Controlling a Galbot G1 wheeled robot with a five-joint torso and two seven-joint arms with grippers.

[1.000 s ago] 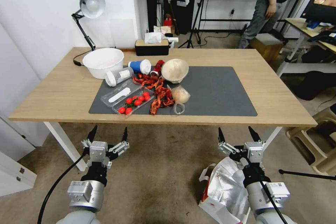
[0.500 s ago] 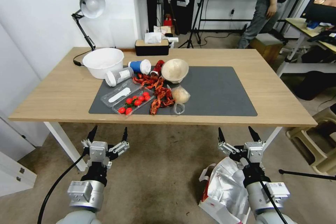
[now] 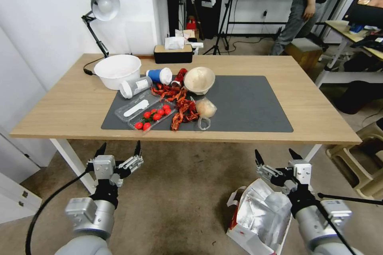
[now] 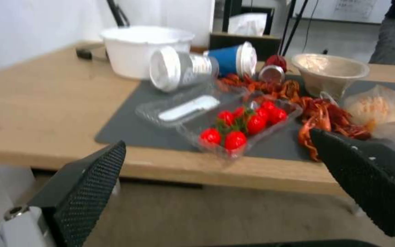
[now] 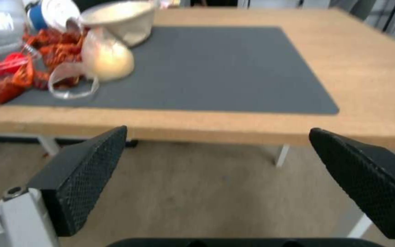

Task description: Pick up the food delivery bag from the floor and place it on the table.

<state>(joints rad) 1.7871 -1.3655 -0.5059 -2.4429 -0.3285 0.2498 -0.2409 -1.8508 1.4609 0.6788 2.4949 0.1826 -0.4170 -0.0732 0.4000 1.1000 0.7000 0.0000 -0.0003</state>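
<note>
The food delivery bag [image 3: 261, 217] lies on the floor [image 3: 187, 191] at the near right, foil lining showing, partly behind the right arm. The right pincer [image 3: 279, 157] hangs above the bag's far end, jaws spread wide and holding nothing; the left pincer [image 3: 118, 149] is likewise wide open and empty, near the table's [image 3: 72, 103] front edge. The left wrist view adds a close look at the tray of tomatoes [image 4: 241, 125] on the dark mat [image 4: 129, 120]; the right wrist view shows the mat's bare right half.
</note>
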